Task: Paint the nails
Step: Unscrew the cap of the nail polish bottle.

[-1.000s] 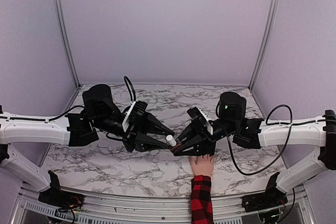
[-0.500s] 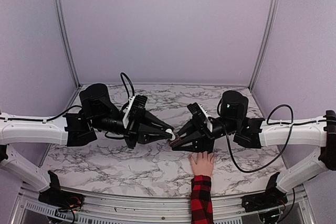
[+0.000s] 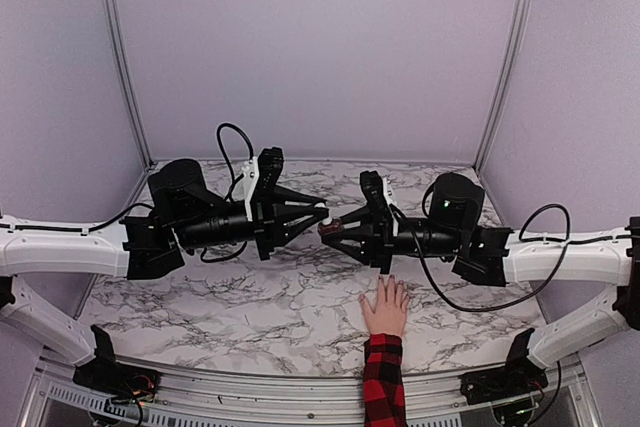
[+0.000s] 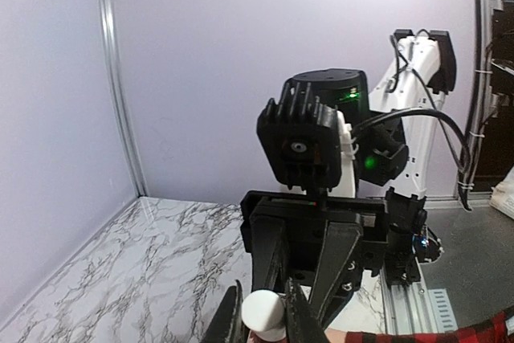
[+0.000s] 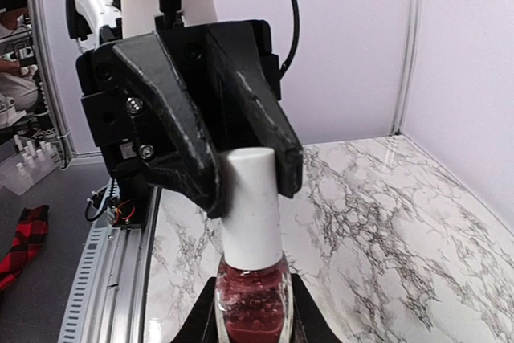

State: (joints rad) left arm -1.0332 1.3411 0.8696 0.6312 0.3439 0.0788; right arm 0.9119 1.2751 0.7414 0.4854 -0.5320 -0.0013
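Observation:
A pale hand (image 3: 384, 309) in a red-and-black plaid sleeve (image 3: 383, 377) lies flat on the marble table (image 3: 200, 317), fingers spread; its nails are too small to make out. Above and beyond it the two arms meet nose to nose. My right gripper (image 3: 331, 230) (image 5: 250, 311) is shut on the glass body of a dark-red nail-polish bottle (image 5: 250, 299) (image 3: 328, 231). My left gripper (image 3: 320, 217) (image 4: 265, 315) is shut on the bottle's white cap (image 4: 265, 311) (image 5: 250, 198) (image 3: 323, 215). The left fingers (image 5: 173, 126) clamp the cap from both sides.
Lilac walls with aluminium posts (image 3: 118, 57) close in the table at the back and sides. A metal rail (image 3: 250, 387) runs along the near edge. Black cables (image 3: 450, 307) loop from both wrists over the marble.
Both arms moved back and levelled out. The left gripper closed on the white cap of the bottle held by the right. The hand on the table stayed still.

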